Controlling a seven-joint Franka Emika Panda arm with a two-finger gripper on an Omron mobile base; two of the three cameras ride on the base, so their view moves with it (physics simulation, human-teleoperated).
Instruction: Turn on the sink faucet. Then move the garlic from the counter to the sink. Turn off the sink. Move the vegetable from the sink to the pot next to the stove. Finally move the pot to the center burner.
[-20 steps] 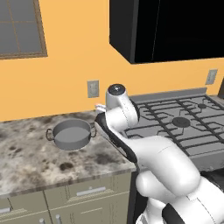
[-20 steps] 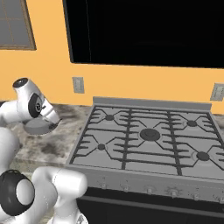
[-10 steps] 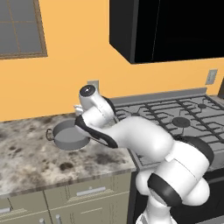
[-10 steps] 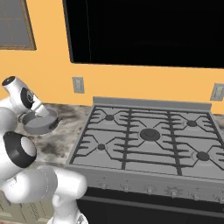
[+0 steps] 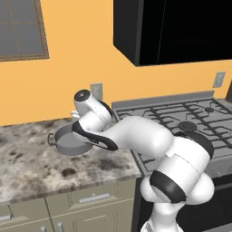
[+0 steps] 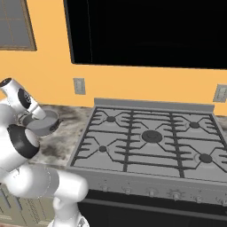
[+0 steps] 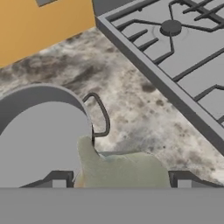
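Observation:
In the hand view my gripper point(image 7: 120, 179) is shut on the garlic point(image 7: 124, 168), a pale lumpy bulb wedged between the two dark fingertips point(image 7: 59, 180). It hangs just beside the rim of the grey pot point(image 7: 39, 131), near the pot's wire handle point(image 7: 99, 116). The pot point(image 5: 68, 142) stands on the granite counter point(image 5: 27, 158) left of the stove point(image 5: 181, 122). From the right base view the arm's wrist leans over the pot point(image 6: 44, 125). The centre burner point(image 6: 151, 136) is bare.
The stove's raised edge point(image 7: 166, 83) runs close to the pot on the right. A wall outlet point(image 6: 79, 86) sits behind the counter, and a dark hood point(image 5: 181, 31) hangs above the stove. The counter's front edge and drawers point(image 5: 86, 199) lie below.
The arm has swung left from near the stove's edge to above the pot. The pot and the base have not moved.

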